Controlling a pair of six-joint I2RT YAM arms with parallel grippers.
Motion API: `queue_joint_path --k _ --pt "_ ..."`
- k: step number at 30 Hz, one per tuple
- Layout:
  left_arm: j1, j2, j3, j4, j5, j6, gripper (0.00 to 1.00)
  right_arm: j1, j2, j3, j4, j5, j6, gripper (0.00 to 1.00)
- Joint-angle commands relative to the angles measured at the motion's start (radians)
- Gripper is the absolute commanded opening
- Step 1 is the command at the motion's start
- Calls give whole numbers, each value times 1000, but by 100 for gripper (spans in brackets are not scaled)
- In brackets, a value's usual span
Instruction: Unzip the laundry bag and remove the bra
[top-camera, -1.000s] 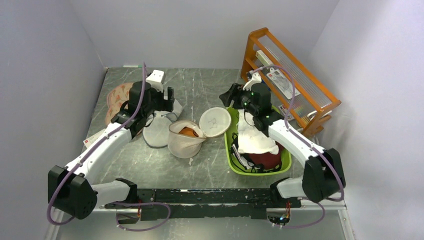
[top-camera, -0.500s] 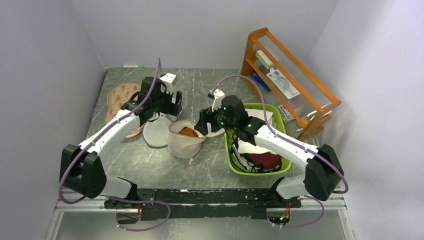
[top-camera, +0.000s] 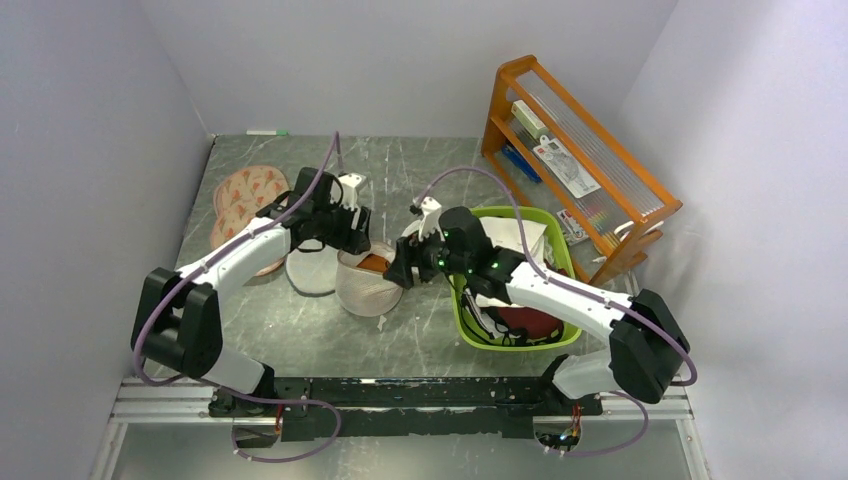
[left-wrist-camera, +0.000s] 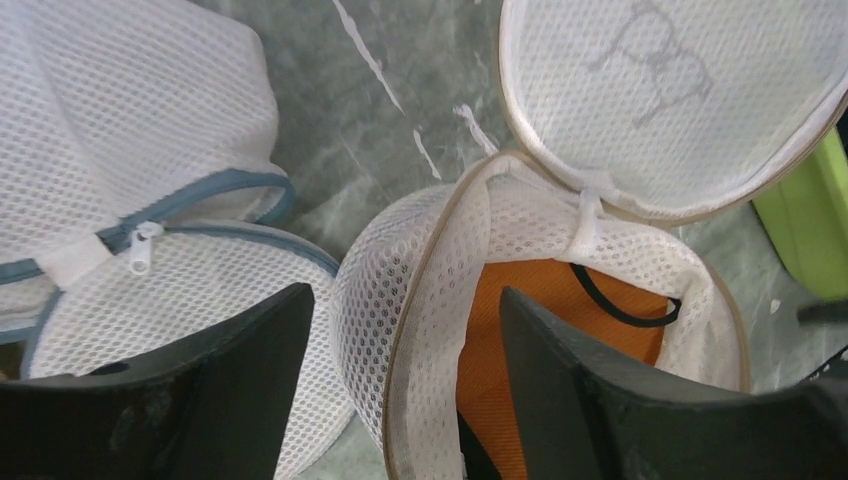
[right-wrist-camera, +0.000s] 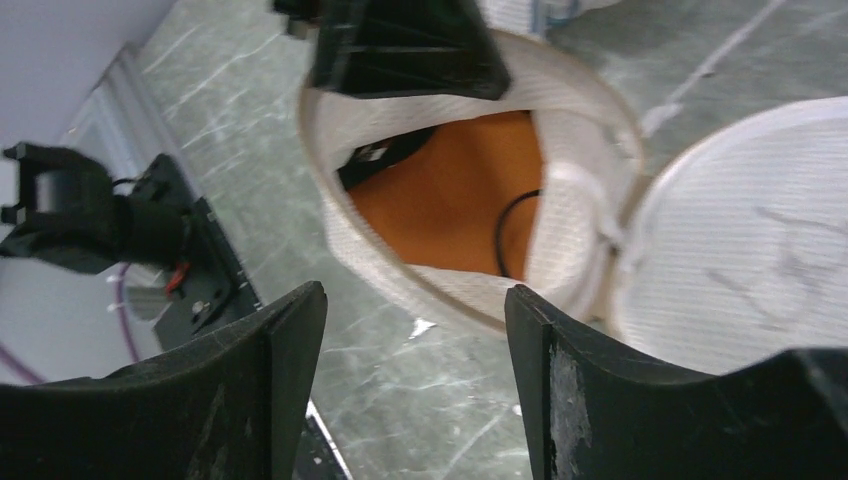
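The laundry bag (top-camera: 365, 290) lies unzipped mid-table, its cream mesh bowl (left-wrist-camera: 420, 300) gaping and its lid (left-wrist-camera: 660, 100) flipped back. Inside shows the bra's orange cup (left-wrist-camera: 610, 285) with a thin dark strap (right-wrist-camera: 510, 215). My left gripper (left-wrist-camera: 402, 295) is open astride the bag's far rim, one finger outside the mesh wall and one inside over the orange cup. My right gripper (right-wrist-camera: 415, 295) is open with nothing in it, well above the table at the bag's right rim, next to the lid (right-wrist-camera: 740, 270).
A white mesh bag with a blue-grey zipper (left-wrist-camera: 130, 180) lies against the laundry bag's left side. Pink patterned bags (top-camera: 245, 190) lie far left. A green basket (top-camera: 459, 300) of clothes stands to the right, with an orange wooden rack (top-camera: 580, 150) behind it.
Both arms have closed in on the laundry bag. The left gripper came right and down onto its far rim, the right swung left from the basket to the bag's mouth.
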Motion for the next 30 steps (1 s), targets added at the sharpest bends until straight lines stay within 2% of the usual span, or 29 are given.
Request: queue_joint_path --k 1,4,7,11,13,17,21,25,30 --pt "5 14 23 -29 82 15 75 57 11 -33 104 -82 38 63" --pt "5 39 30 -38 110 21 61 83 21 -44 129 -94 63 54" --pt "5 43 45 -45 161 33 40 113 27 -67 182 -123 75 49" --pt "5 -28 14 20 191 31 22 161 48 -84 242 -154 89 39" --pt "5 -65 -5 55 204 28 8 179 59 -105 269 -166 101 37" --pt "5 -124 -32 115 251 27 7 189 56 -151 314 -164 129 36" --pt "5 -183 -64 164 267 30 7 188 -5 -113 212 -105 81 37" --pt "4 -222 -81 198 292 27 7 184 -122 -95 160 68 62 49" --pt "3 -253 -105 244 312 13 7 175 -149 -61 101 253 101 55"
